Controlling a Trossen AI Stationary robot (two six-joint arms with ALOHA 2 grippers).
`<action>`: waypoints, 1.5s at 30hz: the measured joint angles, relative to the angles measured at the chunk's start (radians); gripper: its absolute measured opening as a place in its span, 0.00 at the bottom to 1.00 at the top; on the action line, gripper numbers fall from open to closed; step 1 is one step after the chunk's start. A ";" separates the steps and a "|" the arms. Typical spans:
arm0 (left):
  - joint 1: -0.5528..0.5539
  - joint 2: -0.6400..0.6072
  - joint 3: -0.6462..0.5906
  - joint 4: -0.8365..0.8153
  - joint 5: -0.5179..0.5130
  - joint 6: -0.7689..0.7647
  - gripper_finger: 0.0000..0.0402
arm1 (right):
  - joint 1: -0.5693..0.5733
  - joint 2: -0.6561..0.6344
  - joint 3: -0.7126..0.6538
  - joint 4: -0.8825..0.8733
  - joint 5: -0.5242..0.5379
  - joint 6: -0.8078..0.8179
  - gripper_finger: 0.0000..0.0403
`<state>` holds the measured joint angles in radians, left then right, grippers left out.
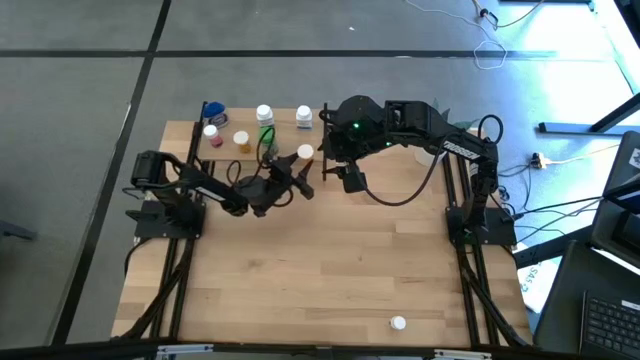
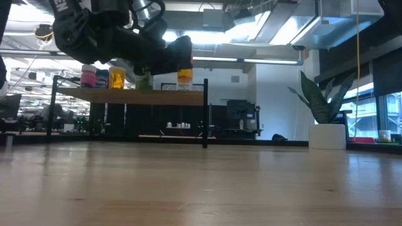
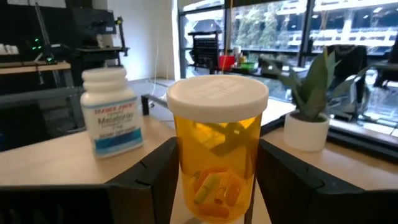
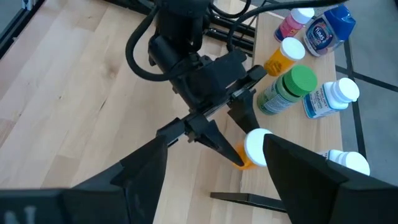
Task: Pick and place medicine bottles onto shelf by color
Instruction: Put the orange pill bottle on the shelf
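Stray bottle (image 1: 398, 322): alone at the table's near edge, well apart from both arms; not yet shelved.
Left gripper (image 1: 297, 170): fingers clamped on an orange bottle (image 3: 216, 146), at the shelf (image 1: 225, 153) edge.
Right gripper (image 1: 350, 178): open, empty, hovering beside.
Beyond fingers: six bottles shelved; sorting unfinished.

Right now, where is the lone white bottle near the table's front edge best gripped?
Grip the white bottle across its round sides, coming straight down. Its circular top faces up, so it seems upright, and nothing crowds it.
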<state>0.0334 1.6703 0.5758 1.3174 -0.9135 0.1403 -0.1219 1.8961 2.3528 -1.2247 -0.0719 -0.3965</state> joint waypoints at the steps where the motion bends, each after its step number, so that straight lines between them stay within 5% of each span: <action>1: 0.000 0.000 0.000 -0.005 -0.010 0.000 0.45 | 0.000 0.000 0.000 0.000 0.000 0.000 0.66; 16: 0.010 0.000 -0.001 -0.056 -0.099 -0.042 0.45 | 0.000 0.000 0.000 0.000 0.000 0.000 0.66; 45: 0.066 0.000 -0.002 -0.120 -0.072 -0.138 0.45 | 0.000 0.000 0.000 0.000 0.000 0.000 0.66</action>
<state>0.0996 1.6703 0.5743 1.1973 -0.9853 0.0026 -0.1219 1.8965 2.3528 -1.2247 -0.0719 -0.3965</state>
